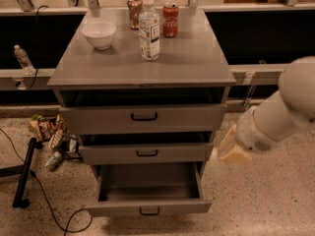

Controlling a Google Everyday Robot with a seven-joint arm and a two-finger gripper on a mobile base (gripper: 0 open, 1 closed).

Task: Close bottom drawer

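Observation:
The bottom drawer [147, 207] of the grey cabinet is pulled far out, and its inside looks empty. Its shallow grey front has a small black handle [149, 211]. The middle drawer [145, 153] and the top drawer [142, 117] above it each stand slightly out. My white arm comes in from the right. My gripper [230, 149], a cream-coloured end piece, hangs beside the cabinet's right side at about the height of the middle drawer. It is above and to the right of the bottom drawer's front and apart from it.
On the cabinet top [197, 58] stand a white bowl [99, 34], a water bottle [148, 29] and two cans [170, 19]. Snack bags [51, 134], a black stand leg [24, 173] and a cable lie on the floor at the left. A bottle [22, 58] sits on the left ledge.

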